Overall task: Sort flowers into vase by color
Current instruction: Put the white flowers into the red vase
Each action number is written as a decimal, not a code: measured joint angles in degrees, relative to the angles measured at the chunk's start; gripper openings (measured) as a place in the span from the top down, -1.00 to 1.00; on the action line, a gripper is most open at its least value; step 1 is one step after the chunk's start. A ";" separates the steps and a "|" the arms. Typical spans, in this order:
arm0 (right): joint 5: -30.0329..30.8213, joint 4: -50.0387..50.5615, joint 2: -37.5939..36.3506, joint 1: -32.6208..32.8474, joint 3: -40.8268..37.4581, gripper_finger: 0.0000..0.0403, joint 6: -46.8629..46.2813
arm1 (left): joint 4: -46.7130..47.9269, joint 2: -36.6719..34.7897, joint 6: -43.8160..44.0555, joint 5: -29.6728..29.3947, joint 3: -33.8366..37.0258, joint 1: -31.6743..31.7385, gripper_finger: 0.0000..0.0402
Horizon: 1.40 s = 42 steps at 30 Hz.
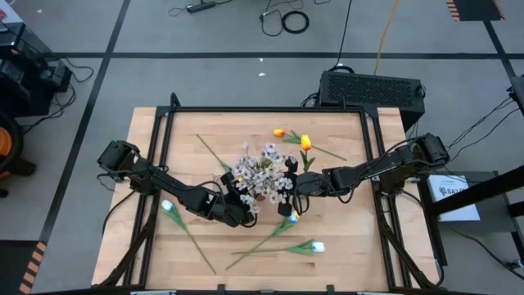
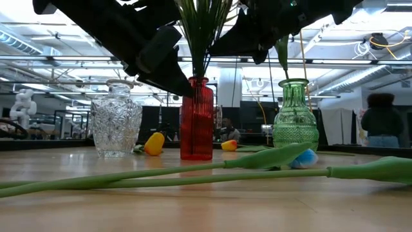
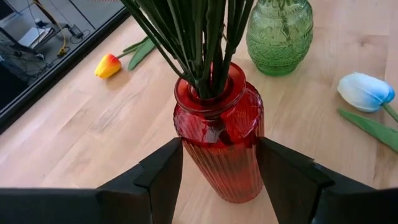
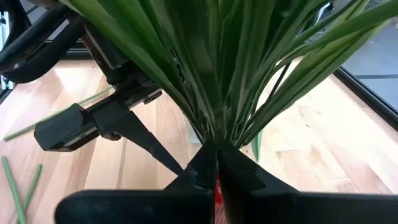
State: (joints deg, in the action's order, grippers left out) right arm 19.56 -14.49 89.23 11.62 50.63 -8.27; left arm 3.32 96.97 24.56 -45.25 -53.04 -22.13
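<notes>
A red ribbed glass vase [image 3: 219, 140] stands on the table's middle and holds a bunch of green stems [image 3: 199, 43] topped by pale pink-white blossoms [image 1: 262, 170]. My left gripper [image 3: 221, 180] has its two fingers on either side of the vase. My right gripper [image 4: 216, 167] is shut at the stems just above the vase's mouth. A green vase [image 2: 295, 117] and a clear glass vase [image 2: 116, 121] stand on either side of the red one. Two orange-yellow tulips [image 1: 304, 142] lie at the far side, and pale-blue tulips [image 1: 317, 246] lie near the front. My left gripper has the red vase's upper body between the two fingers [image 3: 163, 177], one on each side, coming slanting down from the table's left near side. The vase stands upright with its foot on the table. My right gripper's shut fingertips [image 4: 205, 163] rest against the bundle of stems [image 4: 217, 134] where they fan out above the vase's mouth, coming from the table's right. Whether a stem is pinched between them cannot be told.
Long green stems with leaves [image 2: 193, 173] lie across the table's near part. A blue tulip [image 1: 168, 206] lies by the left arm. A black box [image 1: 372, 88] sits beyond the table's far right corner. A person [image 2: 381, 119] stands in the room behind.
</notes>
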 joint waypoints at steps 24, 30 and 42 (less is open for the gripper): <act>-0.11 19.24 0.13 2.24 8.78 0.12 -5.36 | 0.16 -9.62 -3.32 -0.04 -0.04 -5.68 -0.03; 0.01 28.54 0.11 3.70 12.80 0.12 -7.58 | 0.84 -13.27 -4.52 -0.48 -0.07 -8.71 -0.03; -0.04 43.94 -6.41 6.96 17.44 0.12 -9.36 | 3.30 -17.29 -4.15 -3.74 -0.07 -15.35 -0.03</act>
State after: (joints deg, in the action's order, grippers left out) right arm 19.53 29.45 82.82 18.58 68.07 -17.63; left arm 6.62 79.68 20.40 -48.99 -53.10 -37.48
